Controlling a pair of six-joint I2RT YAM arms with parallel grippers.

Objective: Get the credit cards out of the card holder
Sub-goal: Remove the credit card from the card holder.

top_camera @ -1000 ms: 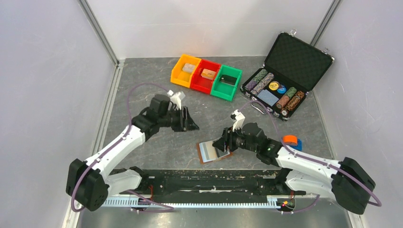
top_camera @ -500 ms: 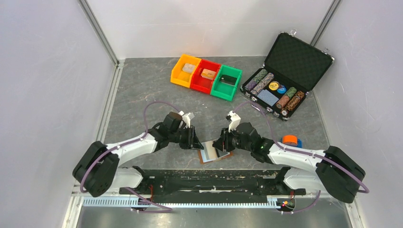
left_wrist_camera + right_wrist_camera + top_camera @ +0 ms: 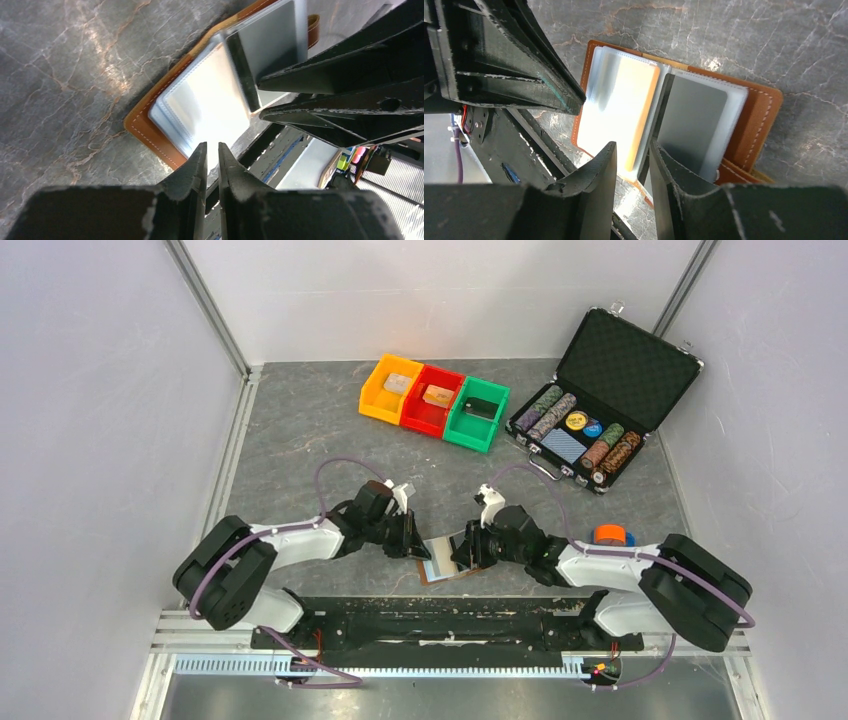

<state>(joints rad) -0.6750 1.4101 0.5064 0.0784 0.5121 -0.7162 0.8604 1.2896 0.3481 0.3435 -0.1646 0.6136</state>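
The brown leather card holder (image 3: pixel 428 573) lies open near the table's front edge, its pale sleeves up. It also shows in the left wrist view (image 3: pixel 150 131) and the right wrist view (image 3: pixel 764 115). A tan card (image 3: pixel 624 110) shows under glare in the left sleeve, and a grey card (image 3: pixel 691 120) sits in a sleeve page that stands tilted up. My left gripper (image 3: pixel 415 541) is at the holder's left edge, its jaws (image 3: pixel 212 150) almost together with nothing seen between them. My right gripper (image 3: pixel 462 550) is narrowly open (image 3: pixel 634 155), with the raised page's lower edge in the gap.
Orange (image 3: pixel 390 388), red (image 3: pixel 432 400) and green (image 3: pixel 478 412) bins stand at the back centre. An open black chip case (image 3: pixel 600 400) sits at the back right. An orange tape roll (image 3: pixel 610 535) lies behind the right arm. The black front rail (image 3: pixel 430 615) runs just below the holder.
My left gripper has come down and right from the table's middle to the holder's left edge. My right gripper has come down over the holder, and a sleeve page now stands raised.
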